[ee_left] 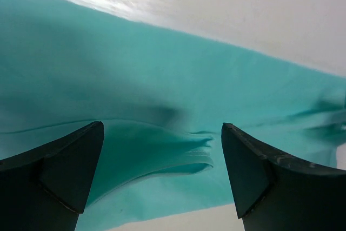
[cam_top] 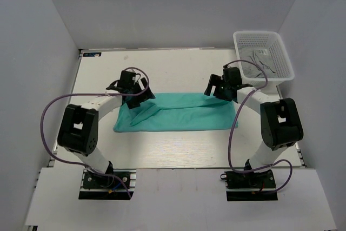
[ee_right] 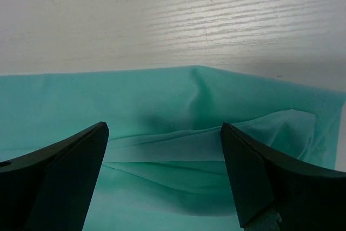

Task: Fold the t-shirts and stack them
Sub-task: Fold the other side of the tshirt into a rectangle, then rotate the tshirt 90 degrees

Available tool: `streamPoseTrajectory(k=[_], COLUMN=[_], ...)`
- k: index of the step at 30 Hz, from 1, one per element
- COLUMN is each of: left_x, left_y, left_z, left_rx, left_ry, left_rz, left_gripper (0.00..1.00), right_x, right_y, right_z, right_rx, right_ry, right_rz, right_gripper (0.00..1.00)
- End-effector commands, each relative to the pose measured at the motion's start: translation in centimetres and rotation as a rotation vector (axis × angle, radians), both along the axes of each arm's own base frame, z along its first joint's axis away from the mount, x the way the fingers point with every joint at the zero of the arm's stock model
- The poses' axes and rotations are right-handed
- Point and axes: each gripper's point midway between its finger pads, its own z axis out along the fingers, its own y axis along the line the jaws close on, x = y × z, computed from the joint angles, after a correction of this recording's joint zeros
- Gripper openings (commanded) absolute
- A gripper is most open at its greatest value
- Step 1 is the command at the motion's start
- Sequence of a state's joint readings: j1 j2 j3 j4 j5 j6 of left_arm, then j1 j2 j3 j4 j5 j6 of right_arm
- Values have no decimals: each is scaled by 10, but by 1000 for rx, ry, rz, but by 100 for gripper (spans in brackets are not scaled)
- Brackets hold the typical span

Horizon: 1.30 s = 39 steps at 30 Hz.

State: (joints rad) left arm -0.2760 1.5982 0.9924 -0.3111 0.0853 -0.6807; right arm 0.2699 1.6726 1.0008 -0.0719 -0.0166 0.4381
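Left jaws wide open, gripping nothing, just above the left end of the teal t-shirt (cam_top: 184, 113); right jaws equally wide, empty, above its far right corner. We see the shirt lying as a long folded band mid-bench (cam_top: 178, 152), white basket (cam_top: 258, 33) far right.

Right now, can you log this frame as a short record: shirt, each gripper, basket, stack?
shirt: teal-green t-shirt, folded into a wide strip, flat on the table
left gripper: open, over the shirt's left end, holding nothing
right gripper: open, over the shirt's right end, holding nothing
basket: white mesh basket, far right corner, no teal cloth visible inside
stack: not started, only one shirt on the table
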Motion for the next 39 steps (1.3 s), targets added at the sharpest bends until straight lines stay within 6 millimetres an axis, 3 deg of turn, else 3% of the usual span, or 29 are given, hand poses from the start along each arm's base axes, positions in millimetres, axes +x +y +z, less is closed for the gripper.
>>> streamPoseTrajectory(k=[1,2,6,8,9,12,16,19,22,26,27,30,34,37,39], left_x=[-1,-1,-33,-52,-61,-79,-85,-77,-69,-64,-63,-57,-43,-35,-21], left_y=[-43,-50,-80,-82,-83,-76,-74,-63,-36,35,40,34,18,12,9], left_z=[10,6,-7,-15,-11,-15,-5,0,-1,-6,-7,-18,-42,-65,-71], left_rx=[-102,-108,-146,-143,-129,-72,-35,38,165,394,398,330,239,231,226], left_ry=[-32,-33,21,63,65,77,50,43,75,214,239,280,291,359,361], left_rz=[-168,-197,-327,-351,-359,-350,-364,-325,-197,171,217,204,152,141,134], left_gripper=[100,100,100,100,100,100,100,100,100,100,100,100,100,100,100], right_x=[9,8,-4,-3,-9,-24,-37,-30,-18,2,6,13,15,-6,-32], right_y=[6,5,-2,-19,-35,-53,-81,-84,-69,-40,-33,-13,-2,0,-4], right_z=[3,0,-11,-10,-15,-17,-9,8,28,48,46,39,7,-22,-44], right_rx=[34,34,19,-46,-105,-156,-251,-269,-225,-153,-141,-128,-114,-82,-76], right_ry=[-27,-18,30,28,51,70,77,40,-31,-134,-146,-114,-25,54,116], right_rz=[2,-11,-44,-131,-198,-271,-396,-394,-317,-156,-118,-24,18,20,12], right_gripper=[90,90,90,90,90,90,90,90,90,90,90,90,90,90,90])
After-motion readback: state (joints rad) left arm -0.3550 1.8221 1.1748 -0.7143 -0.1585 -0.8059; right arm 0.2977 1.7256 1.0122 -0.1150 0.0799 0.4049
